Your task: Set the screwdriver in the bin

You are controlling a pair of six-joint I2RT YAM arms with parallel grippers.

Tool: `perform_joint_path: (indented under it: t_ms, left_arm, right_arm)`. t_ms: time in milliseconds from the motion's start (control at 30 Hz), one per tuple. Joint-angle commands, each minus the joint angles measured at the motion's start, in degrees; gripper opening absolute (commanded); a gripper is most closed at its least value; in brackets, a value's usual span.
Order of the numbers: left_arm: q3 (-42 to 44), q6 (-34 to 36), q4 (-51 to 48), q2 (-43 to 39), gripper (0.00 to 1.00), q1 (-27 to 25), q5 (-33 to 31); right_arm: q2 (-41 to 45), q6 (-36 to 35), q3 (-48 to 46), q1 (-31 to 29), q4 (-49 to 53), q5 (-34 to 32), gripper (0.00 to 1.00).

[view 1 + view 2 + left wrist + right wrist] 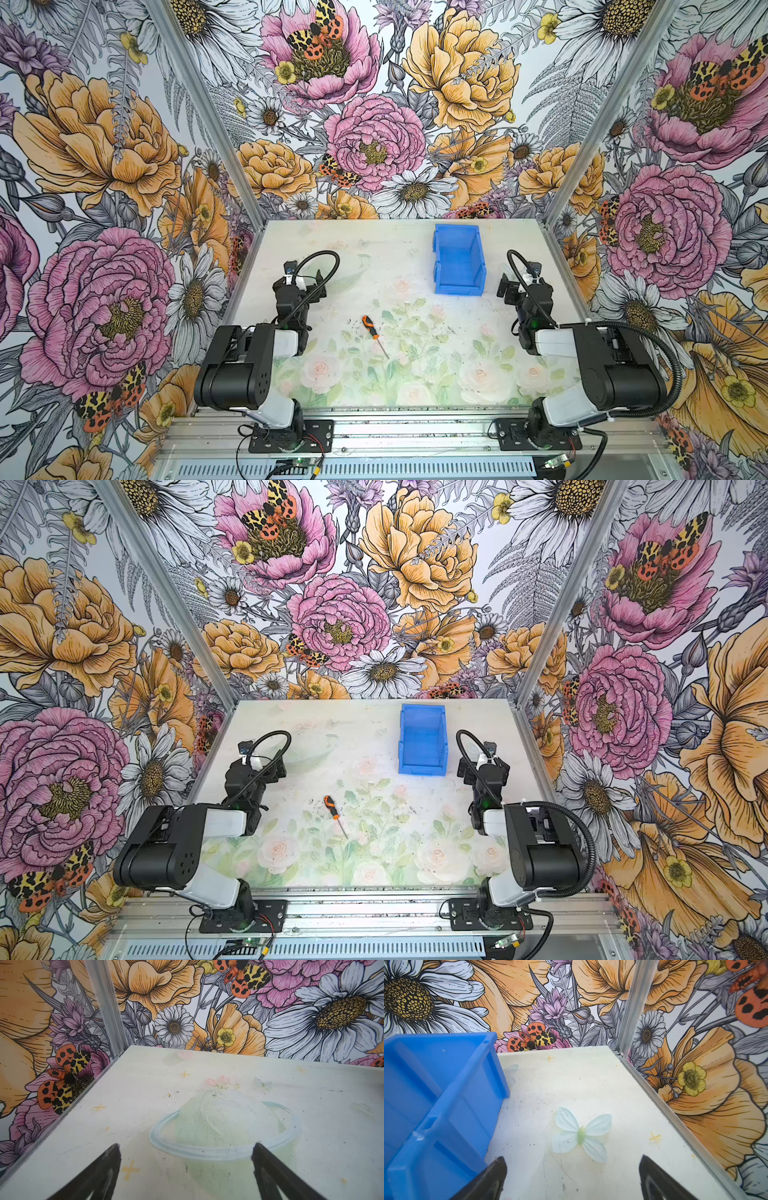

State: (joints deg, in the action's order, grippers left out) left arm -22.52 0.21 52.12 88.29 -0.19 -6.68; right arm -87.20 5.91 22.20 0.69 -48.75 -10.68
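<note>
Diagonally the screwdriver (373, 330) lies flat, handle far-left, tip near-right; both pairs of jaws released, empty.

No legible text, label, brand, number or sign appears on the bin (457, 289), screwdriver (371, 326), desk (374, 266) or floral walls (104, 166) in any view.

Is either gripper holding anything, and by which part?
Nothing is held. The left gripper and right gripper are open and empty; the small orange-and-black-handled screwdriver lies untouched on the printed tabletop.
</note>
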Motion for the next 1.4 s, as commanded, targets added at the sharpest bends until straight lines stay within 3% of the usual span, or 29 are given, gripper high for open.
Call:
perform_joint_path:
  t_ms: [0,1367]
  left_arm:
    - [0.65,0.14,1.00,0.48,0.99,0.63,1.23]
    - [0.82,-0.25,1.15,0.11,0.99,1.15,1.88]
  right_arm:
    - [-0.77,0.11,-0.22,0.00,-1.71,-0.12,1.00]
    - [-0.53,0.00,-0.48,-0.11,-1.97,-0.15,0.99]
